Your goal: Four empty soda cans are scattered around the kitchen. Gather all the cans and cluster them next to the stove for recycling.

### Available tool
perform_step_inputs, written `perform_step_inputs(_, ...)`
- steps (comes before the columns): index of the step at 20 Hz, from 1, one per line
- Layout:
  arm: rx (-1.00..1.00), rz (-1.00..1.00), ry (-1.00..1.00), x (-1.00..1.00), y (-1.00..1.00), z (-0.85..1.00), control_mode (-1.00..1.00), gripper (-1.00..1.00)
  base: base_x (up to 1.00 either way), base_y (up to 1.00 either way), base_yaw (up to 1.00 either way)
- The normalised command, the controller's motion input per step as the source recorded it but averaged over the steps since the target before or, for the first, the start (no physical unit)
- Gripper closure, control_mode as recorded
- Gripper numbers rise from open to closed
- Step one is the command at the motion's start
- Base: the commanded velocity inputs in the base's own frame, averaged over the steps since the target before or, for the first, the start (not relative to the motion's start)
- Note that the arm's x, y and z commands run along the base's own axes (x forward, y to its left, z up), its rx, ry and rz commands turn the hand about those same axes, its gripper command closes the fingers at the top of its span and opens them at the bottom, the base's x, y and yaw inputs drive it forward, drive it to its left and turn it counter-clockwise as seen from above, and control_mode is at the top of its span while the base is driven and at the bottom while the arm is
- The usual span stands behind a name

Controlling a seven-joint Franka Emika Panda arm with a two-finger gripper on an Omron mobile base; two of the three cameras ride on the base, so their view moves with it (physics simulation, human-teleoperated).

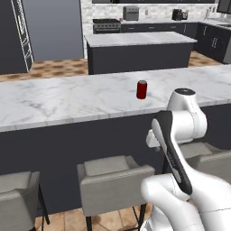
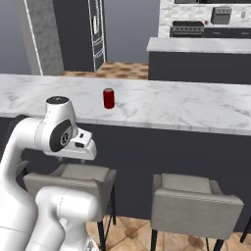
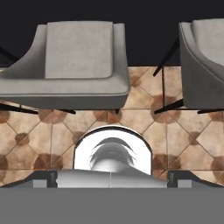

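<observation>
Red soda can (image 1: 141, 89) with a silver top stands upright on a long white marble desk (image 1: 67, 101), alone and well apart from the robot arm. Grey stools (image 2: 196, 203) sit tucked under the desk's near edge. Far behind, past a marble island (image 1: 135, 39), the black stove (image 1: 106, 25) stands against the back wall. The jaws (image 3: 112, 181) stand released, holding nothing, pointing down at a grey stool seat (image 3: 76, 59) and brown tiled floor (image 3: 144, 122).
</observation>
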Motion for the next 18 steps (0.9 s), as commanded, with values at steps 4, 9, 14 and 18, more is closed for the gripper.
perform_step_inputs(4, 0.0, 0.0, -0.07, 0.0, 0.0, 0.46, -1.0, -1.0, 0.0, 0.0, 0.0)
perform_step_inputs(9, 0.0, 0.0, 0.0, 0.0, 0.0, 0.61, -1.0, -1.0, 0.0, 0.0, 0.0)
perform_step_inputs(14, -0.02, 0.0, -0.01, 0.02, 0.01, 0.5, -1.0, -1.0, 0.0, 0.0, 0.0)
perform_step_inputs(18, -0.02, 0.0, 0.0, 0.31, 0.05, 0.36, -1.0, -1.0, 0.0, 0.0, 0.0)
